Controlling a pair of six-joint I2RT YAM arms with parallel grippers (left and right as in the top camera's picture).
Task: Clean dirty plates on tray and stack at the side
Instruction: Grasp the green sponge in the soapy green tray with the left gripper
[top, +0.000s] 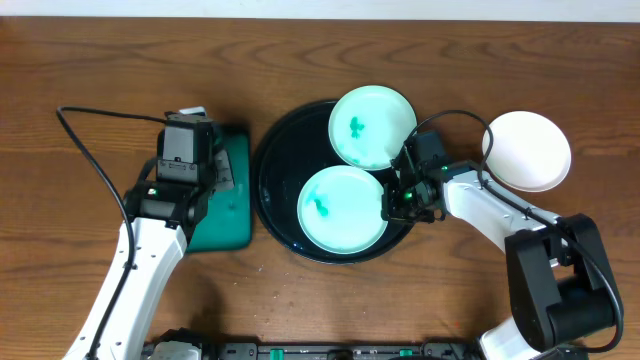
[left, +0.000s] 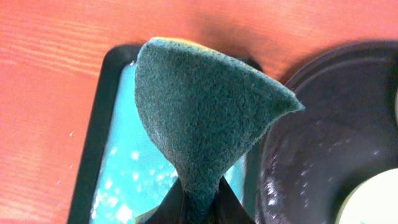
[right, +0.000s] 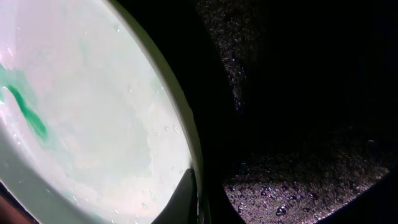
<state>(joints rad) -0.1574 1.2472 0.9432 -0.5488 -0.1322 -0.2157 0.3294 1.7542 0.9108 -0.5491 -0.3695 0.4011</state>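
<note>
Your left gripper (left: 196, 206) is pinching a sponge (left: 205, 106), which is fanning out ahead of the jaws over the sponge tray (left: 93, 124). Your right gripper (top: 393, 200) is sitting at the rim of a smeared mint plate (top: 340, 215) in the tray (top: 275, 170); whether its jaws are gripping, you cannot tell. A second mint plate (top: 372, 125) is lying just beside them, and the white plate (top: 527, 150) is resting behind, off the tray.

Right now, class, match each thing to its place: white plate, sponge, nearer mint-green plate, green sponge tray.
1 white plate
2 sponge
3 nearer mint-green plate
4 green sponge tray

A on the black tray, smeared teal
B on the table, right of the black tray
C gripped in the left hand
D left of the black tray

Pairs: 1-B, 2-C, 3-A, 4-D
</note>
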